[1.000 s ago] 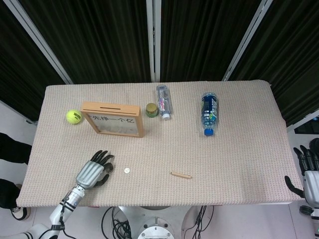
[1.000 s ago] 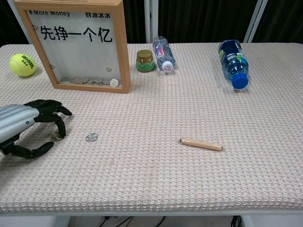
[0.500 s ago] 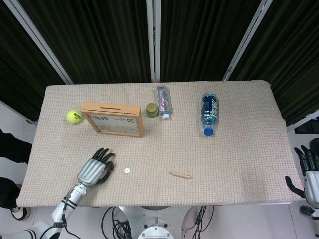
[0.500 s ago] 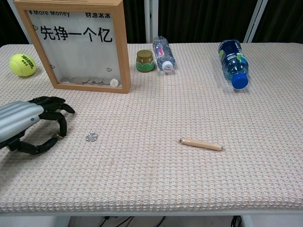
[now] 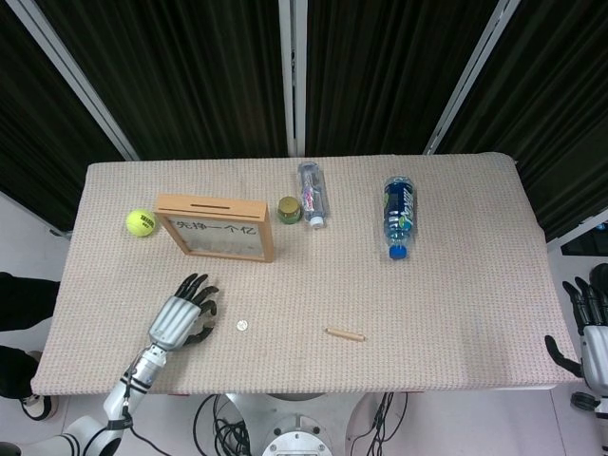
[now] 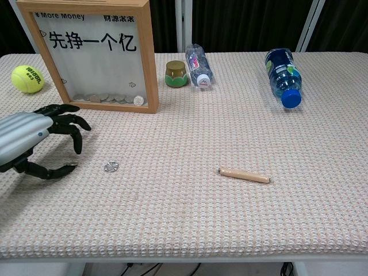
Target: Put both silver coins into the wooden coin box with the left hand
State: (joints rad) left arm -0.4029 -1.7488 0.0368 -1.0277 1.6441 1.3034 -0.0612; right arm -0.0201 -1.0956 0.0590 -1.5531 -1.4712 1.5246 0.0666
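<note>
Left hand [image 6: 26,138] near the desk's front-left corner has its fingers [image 6: 72,123] half open. One small round silver coin [image 6: 110,167] lies flat just beside it; second coin on the left thumb tip. Wooden-framed glass-front coin box [image 6: 92,52] stands near the back-left edge. Looks like a failed pick; regrasp needed. Right hand [image 5: 591,332] hangs off the right edge, fingers apart, empty.

A coin [image 6: 110,167] lies before the coin box [image 6: 95,54], with the left hand [image 6: 34,144] left of it.
</note>
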